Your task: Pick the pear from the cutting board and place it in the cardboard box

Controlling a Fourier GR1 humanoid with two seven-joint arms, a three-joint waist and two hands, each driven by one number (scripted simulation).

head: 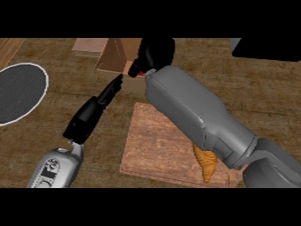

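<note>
right forearm (198,119) over cutting board (152,145), blocking cardboard box (117,57)

cardboard box (114,57) mostly behind right hand (154,52) — pear unseen, grasp unclear

- The right hand (154,53) is stretched far forward on its long grey forearm, fingers curled downward; what they hold, if anything, is hidden
- The left hand (94,110) sits nearer and to the left of it, fingers straight, pointing up toward the right hand's wrist

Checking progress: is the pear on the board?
Cannot tell: no pear shows on the board, but the right arm hides part.
</note>
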